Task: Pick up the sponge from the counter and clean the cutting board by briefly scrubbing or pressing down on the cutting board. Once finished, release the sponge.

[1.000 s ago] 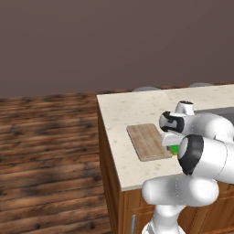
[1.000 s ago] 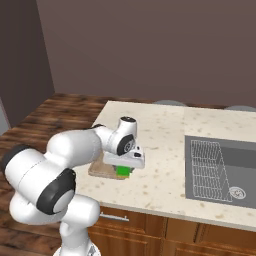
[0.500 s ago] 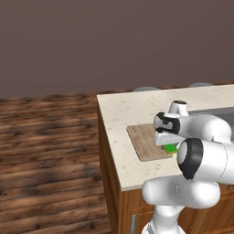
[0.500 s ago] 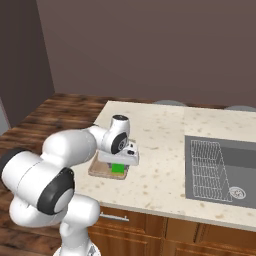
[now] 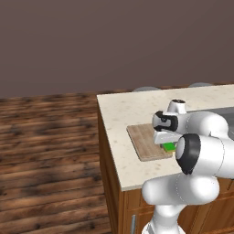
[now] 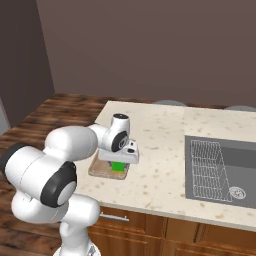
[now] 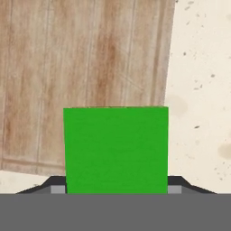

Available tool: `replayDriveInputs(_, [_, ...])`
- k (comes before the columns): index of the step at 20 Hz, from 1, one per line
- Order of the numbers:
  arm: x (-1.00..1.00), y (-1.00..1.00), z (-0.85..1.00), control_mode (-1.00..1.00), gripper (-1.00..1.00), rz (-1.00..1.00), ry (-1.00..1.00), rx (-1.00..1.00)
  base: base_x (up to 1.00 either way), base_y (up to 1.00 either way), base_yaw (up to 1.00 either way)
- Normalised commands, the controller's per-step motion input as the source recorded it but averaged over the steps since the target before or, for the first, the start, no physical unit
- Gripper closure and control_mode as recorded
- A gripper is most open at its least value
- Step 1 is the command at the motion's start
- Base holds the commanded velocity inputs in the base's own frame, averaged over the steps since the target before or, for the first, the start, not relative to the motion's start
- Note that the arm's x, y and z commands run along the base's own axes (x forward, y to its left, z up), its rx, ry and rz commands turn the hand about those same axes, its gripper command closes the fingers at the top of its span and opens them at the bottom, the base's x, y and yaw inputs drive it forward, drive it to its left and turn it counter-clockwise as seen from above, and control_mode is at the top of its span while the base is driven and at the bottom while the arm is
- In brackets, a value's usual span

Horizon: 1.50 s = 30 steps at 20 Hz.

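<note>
gripper (image 7: pixel 116 190) is clamped on the sponge (image 7: pixel 116 151), fingers (image 7: pixel 57 188) hugging its two sides, so it works as a scrub pad. sponge sits low over the board (image 7: pixel 85 67), near its edge by the counter (image 7: pixel 203 90). contact with the wood unclear.

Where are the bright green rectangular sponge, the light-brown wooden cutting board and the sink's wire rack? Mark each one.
bright green rectangular sponge (image 7: pixel 116 150), hand view, middle of its green face.
light-brown wooden cutting board (image 5: pixel 144 139), left base view, bare wood left of the hand.
sink's wire rack (image 6: pixel 210 170), right base view, middle of the grid.
</note>
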Motion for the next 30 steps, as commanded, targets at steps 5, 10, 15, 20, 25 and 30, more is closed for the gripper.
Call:
replayDriveInputs(5, [0.00, 0.18, -0.02, -1.00, 1.00, 0.00, 0.00, 0.00, 0.00, 0.00, 0.00])
replayDriveInputs(10, [0.00, 0.11, -0.02, -1.00, 1.00, 0.00, 0.00, 0.00, 0.00, 0.00, 0.00])
replayDriveInputs(15, [0.00, 0.08, -0.10, -1.00, 1.00, 0.00, 0.00, 0.00, 0.00, 0.00, 0.00])
replayDriveInputs(20, [0.00, 0.05, -0.12, -1.00, 1.00, 0.00, 0.00, 0.00, 0.00, 0.00, 0.00])
replayDriveInputs(25, [0.03, 0.00, -0.07, -1.00, 1.00, 0.00, 0.00, 0.00, 0.00, 0.00, 0.00])
replayDriveInputs(30, [0.00, 0.00, -0.04, -1.00, 1.00, 0.00, 0.00, 0.00, 0.00, 0.00, 0.00])
